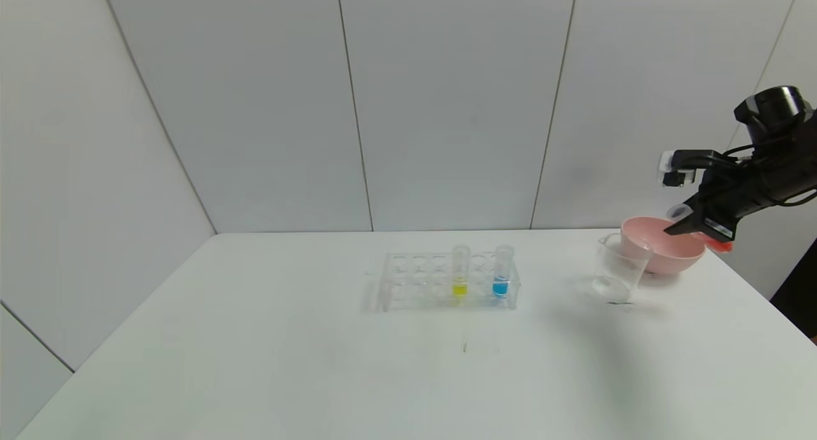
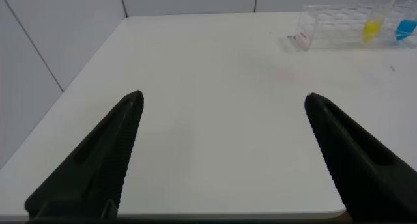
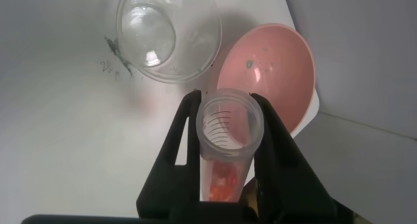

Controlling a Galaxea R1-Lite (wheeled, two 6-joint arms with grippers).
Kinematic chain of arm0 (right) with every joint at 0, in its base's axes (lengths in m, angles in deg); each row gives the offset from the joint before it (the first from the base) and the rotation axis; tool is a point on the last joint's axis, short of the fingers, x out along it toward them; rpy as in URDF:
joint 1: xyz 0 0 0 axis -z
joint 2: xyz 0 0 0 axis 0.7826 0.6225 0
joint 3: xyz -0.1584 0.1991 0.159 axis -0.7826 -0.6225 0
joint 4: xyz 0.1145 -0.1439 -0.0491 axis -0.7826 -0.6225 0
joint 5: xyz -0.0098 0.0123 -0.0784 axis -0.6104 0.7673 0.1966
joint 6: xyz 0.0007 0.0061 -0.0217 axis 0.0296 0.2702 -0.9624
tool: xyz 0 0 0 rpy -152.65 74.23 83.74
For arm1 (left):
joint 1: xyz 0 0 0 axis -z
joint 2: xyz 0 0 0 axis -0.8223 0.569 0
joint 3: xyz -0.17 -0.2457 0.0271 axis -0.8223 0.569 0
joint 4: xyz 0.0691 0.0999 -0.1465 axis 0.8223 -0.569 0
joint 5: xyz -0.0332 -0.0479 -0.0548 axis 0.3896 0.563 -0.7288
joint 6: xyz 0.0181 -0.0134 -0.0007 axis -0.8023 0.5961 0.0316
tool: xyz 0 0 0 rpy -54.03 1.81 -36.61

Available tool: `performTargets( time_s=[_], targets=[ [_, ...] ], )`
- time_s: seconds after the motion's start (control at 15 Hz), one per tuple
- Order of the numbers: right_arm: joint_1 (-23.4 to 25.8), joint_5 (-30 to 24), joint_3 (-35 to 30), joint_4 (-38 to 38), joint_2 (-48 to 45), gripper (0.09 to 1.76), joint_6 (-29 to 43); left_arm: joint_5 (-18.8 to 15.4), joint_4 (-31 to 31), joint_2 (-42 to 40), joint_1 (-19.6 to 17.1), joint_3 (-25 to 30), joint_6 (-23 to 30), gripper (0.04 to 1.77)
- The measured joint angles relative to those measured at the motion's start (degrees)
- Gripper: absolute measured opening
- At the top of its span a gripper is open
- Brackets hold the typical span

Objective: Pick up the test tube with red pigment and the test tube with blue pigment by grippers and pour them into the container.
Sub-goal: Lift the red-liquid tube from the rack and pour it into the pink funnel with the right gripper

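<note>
**Mia:** Where was the test tube with red pigment (image 3: 228, 146)?

**Sam:** The right end effector (image 3: 225, 142) had it, squeezed between its two black fingers. It hung in the air over the far right part of the surface (image 1: 319, 363), just above the pink bowl (image 1: 664, 251).

**Mia:** Why up there?

**Sam:** I think it was on its way to the container (image 1: 616, 271). That clear cup stood right beside the pink bowl, on the side nearer the middle. The tube was tilted, its open mouth still facing upward. That tilt looked like the start of a pour, but the mouth was not over the cup yet.

**Mia:** Was any red in the container?

**Sam:** It looked clear to me, though it is see-through, so a few drops would be hard to spot. The red stuff sat at the closed end of the tube.

**Mia:** And the test tube with blue pigment (image 1: 502, 271)?

**Sam:** It stood upright in the clear rack (image 1: 447, 280), near the middle of the surface, at the rack's right end. A yellow tube (image 1: 460, 271) stood next to it. The rack kept them from tipping.

**Mia:** What about the left end effector (image 2: 221, 152)?

**Sam:** Its fingers were spread wide and held nothing. It waited well above the surface by the near left edge, well apart from the rack. I guess it was left open like that so it could take the blue one.
</note>
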Motion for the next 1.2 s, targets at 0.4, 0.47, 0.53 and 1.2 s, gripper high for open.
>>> performTargets(
  time_s=[0.4, 0.47, 0.53, 1.2],
  targets=[
    [-2.78, 5.5, 0.04, -1.01, 0.9, 0.53, -0.09, 0.0, 0.0, 0.0, 0.0, 0.0, 0.02, 1.76],
    [-3.04, 6.16, 0.06, -0.99, 1.15, 0.53, -0.09, 0.0, 0.0, 0.0, 0.0, 0.0, 0.02, 1.76],
    [-3.25, 7.22, 0.11, -1.05, 1.37, 0.53, -0.09, 0.0, 0.0, 0.0, 0.0, 0.0, 0.02, 1.76],
    [-5.75, 14.02, 0.24, 0.27, 2.3, 0.53, 0.0, 0.0, 0.0, 0.0, 0.0, 0.0, 0.02, 1.76]
  ],
)
